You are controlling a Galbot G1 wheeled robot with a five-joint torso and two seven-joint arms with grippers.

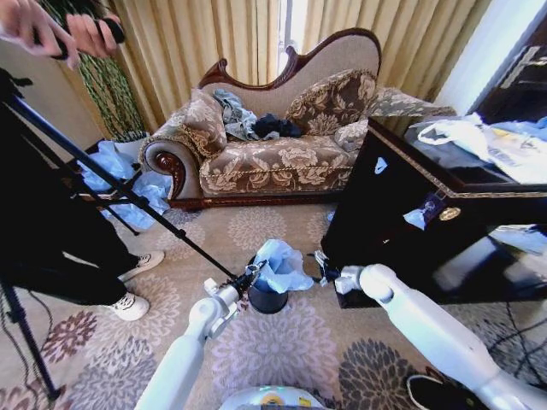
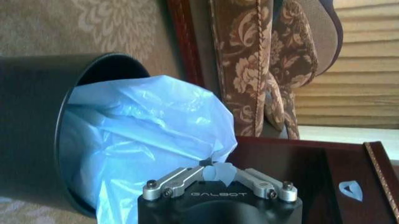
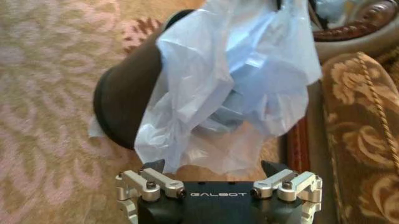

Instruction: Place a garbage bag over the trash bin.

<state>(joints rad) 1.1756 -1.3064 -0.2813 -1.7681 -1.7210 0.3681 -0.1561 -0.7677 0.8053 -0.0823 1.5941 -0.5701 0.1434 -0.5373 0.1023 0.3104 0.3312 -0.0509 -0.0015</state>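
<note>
Two grippers: both work at the trash bin [image 1: 267,298], one on each side, so the film can be drawn outward over the rim.
Left gripper [image 2: 219,173]: jaws pinched together on a fold of the garbage bag [image 2: 146,135] — likely anchoring that edge.
Right gripper [image 3: 218,175]: jaws spread wide, film hanging between them, nothing clamped.
Garbage bag: bunched in the bin's mouth, billowing above, rim not yet covered.
Beyond: carpet [image 1: 256,350], then sofa [image 1: 273,141].
</note>
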